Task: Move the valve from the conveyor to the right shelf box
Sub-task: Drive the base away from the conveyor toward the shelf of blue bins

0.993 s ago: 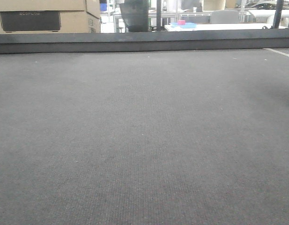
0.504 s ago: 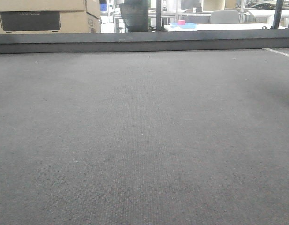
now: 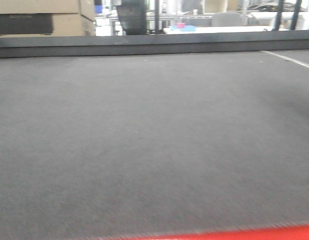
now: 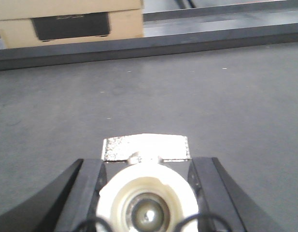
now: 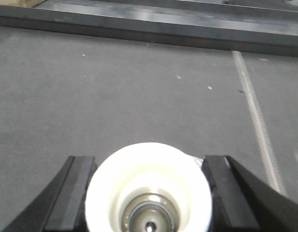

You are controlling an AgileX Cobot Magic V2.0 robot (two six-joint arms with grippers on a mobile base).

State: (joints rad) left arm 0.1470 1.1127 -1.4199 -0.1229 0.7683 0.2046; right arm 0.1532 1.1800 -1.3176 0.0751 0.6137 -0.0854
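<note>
Factory-floor workshop: wide conveyor [image 3: 154, 140], cardboard boxes [image 3: 69, 22], white worktable [image 3: 214, 30] behind.

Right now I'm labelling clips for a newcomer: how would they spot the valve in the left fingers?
Start at the dark grey conveyor filling the left wrist view. Low in the picture, two black fingers clamp the valve. Its round white cap faces the camera, a bright silver block beyond it; the right arm's valve shows mostly cap.

The conveyor [image 3: 154, 140] lies flat and open across its whole width, with free passage above it. Its raised edge rail [image 3: 144, 47] bars the far side, cardboard boxes [image 3: 69, 22] standing beyond. A red strip [image 3: 244, 234] along the near edge, blurred, is the conveyor's own frame.
</note>
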